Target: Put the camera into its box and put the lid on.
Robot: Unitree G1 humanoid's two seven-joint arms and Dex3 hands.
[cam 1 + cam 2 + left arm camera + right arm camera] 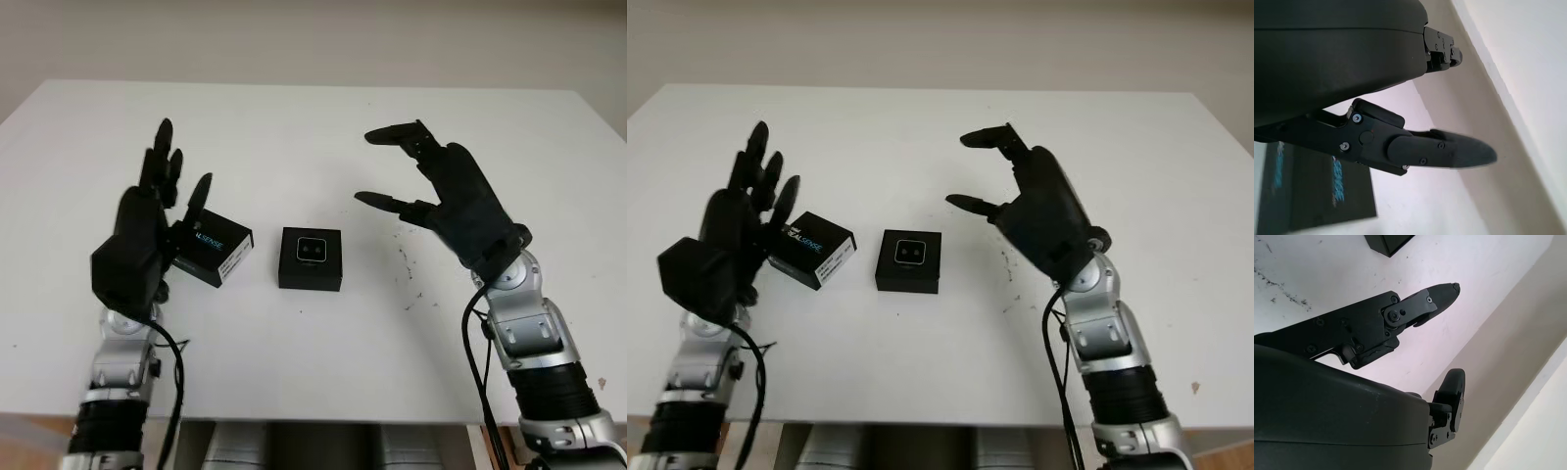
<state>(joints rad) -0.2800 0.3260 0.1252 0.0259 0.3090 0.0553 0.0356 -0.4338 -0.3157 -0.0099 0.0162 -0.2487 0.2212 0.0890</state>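
Two arms rising from the near edge of the white worktop (313,372), one robot hand on each. Left robot hand (147,230) raised above the left part of the worktop, open, gripping nothing, fingers (165,147) pointing up and away. Right robot hand (446,191) raised at the right, also open and empty, palm turned toward the middle.

Two black items on the worktop between the hands, a small gap separating them. One lid (214,250) with pale blue lettering on its side, lying at an angle just beside the left robot hand; contact with the hand impossible to judge. Same lid (1312,196) visible under the left wrist camera. One open box (311,259) at the middle, lying flat, with one camera (313,250) already seated inside, two lenses facing up. Lid not yet on.

A scatter of small dark specks (404,259) on the worktop right of the box, under the right robot hand.

Farther off, bare white worktop up to its far edge, then a plain pale wall (313,39).
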